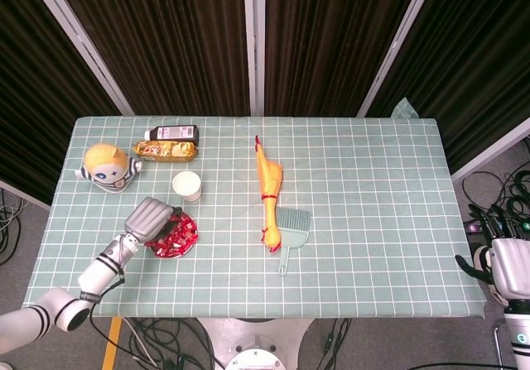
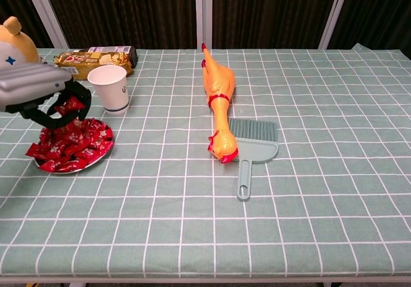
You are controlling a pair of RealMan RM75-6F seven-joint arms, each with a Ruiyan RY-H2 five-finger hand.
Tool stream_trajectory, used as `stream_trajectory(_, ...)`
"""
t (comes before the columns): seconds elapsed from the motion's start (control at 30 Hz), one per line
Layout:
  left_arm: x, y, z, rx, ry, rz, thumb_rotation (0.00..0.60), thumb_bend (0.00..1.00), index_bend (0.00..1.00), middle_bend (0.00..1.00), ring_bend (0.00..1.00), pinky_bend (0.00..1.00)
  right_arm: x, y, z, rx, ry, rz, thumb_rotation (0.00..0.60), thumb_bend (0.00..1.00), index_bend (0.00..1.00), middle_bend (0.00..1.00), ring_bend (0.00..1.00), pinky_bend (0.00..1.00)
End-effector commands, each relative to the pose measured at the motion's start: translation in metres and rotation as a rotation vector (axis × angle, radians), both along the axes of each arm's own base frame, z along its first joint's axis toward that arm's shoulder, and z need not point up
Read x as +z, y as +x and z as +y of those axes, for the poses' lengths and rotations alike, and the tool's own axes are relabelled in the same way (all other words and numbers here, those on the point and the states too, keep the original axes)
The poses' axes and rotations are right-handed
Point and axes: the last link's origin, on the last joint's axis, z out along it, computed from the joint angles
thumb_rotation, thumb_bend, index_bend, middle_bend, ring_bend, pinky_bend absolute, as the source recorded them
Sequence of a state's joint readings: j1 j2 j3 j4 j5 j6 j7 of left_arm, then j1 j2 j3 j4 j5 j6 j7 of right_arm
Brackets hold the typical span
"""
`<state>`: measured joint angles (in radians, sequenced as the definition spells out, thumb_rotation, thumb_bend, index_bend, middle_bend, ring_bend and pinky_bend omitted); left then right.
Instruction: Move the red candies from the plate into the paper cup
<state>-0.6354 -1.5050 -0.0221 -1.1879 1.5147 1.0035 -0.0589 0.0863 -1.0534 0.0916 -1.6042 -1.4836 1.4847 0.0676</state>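
A: Where were the red foil-wrapped candies [image 2: 69, 146]?

B: Heaped on the small round metal plate [image 2: 96, 161] near the tabletop's left edge, just in front of the white paper cup [image 2: 108, 88]. The left hand [image 2: 40, 93] hung over the heap, fingers curled around a red candy [image 2: 69, 105] or two

A: How would they handle?

B: Light, crinkly, slippery, I'd judge; best pinched across the wrapper's middle. The right hand [image 1: 507, 264] hung off the tabletop, fingers apart, holding nothing
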Motion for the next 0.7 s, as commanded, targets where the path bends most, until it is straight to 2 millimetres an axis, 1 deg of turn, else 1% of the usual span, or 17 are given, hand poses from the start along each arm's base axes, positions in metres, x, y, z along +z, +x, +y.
stream_trajectory(0.03,0.016,0.015,0.010,-0.016,0.044,-0.046,0.600,0.54,0.64,0.74,0.72,1.00,0.001,0.001,0.000,0.005,-0.002,0.001,0.600,0.10,0.12,0.24,0.07,0.20)
stream_trajectory(0.1,0.025,0.025,0.019,-0.032,0.069,-0.058,0.600,0.54,0.64,0.74,0.72,1.00,0.002,0.001,0.000,0.007,-0.003,0.002,0.600,0.10,0.12,0.24,0.07,0.20)
stream_trajectory(0.2,0.031,0.042,0.032,-0.042,0.087,-0.078,0.600,0.54,0.64,0.74,0.72,1.00,0.003,0.001,0.000,0.009,-0.006,0.001,0.600,0.10,0.12,0.24,0.07,0.20)
stream_trajectory(0.27,0.032,0.051,0.043,-0.041,0.090,-0.076,0.600,0.54,0.64,0.74,0.72,1.00,0.004,0.001,0.000,0.010,-0.008,0.001,0.600,0.10,0.12,0.24,0.07,0.21)
stream_trajectory(0.37,0.027,0.061,0.056,-0.037,0.088,-0.063,0.600,0.54,0.64,0.73,0.72,1.00,0.004,0.001,0.001,0.008,-0.009,0.002,0.600,0.10,0.12,0.24,0.07,0.21)
stream_trajectory(0.53,0.016,0.069,0.070,-0.034,0.090,-0.020,0.600,0.54,0.63,0.71,0.69,0.98,0.006,-0.002,0.002,-0.001,-0.012,0.000,0.600,0.10,0.12,0.24,0.07,0.21)
stream_trajectory(0.7,0.006,0.064,0.077,-0.024,0.095,0.060,0.600,0.52,0.59,0.65,0.58,0.86,0.007,-0.004,0.002,-0.010,-0.016,-0.002,0.600,0.10,0.12,0.24,0.07,0.22)
